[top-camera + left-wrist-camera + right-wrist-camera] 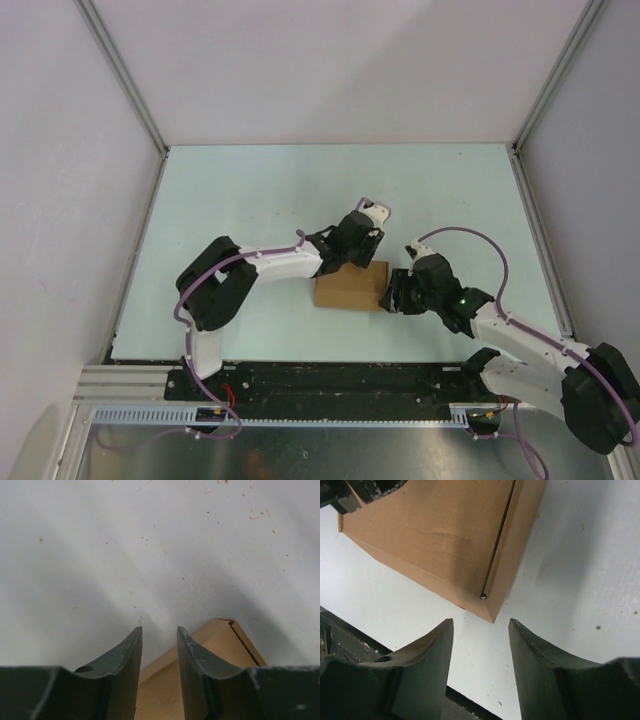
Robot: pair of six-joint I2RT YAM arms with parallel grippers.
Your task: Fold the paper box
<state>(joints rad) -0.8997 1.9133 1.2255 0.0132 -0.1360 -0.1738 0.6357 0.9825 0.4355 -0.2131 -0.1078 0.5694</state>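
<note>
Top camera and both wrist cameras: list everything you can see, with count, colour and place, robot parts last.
box: one, brown, closed, mid-table between the grippers
table: one, pale green-white, fills the enclosure floor
walls: three, white, left, far and right of the table
base plate: one, black, near edge under the arm bases
specks: several, tan and dark, scattered on the table
left gripper: one, black, open, over the box's far edge
right gripper: one, black, open, at the box's right end

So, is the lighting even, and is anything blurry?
Top external: even, soft light, everything sharp. Left wrist: broad soft shadows streak the table; the fingers look dark. Right wrist: paper box crisp, a grey shadow on its right.
</note>
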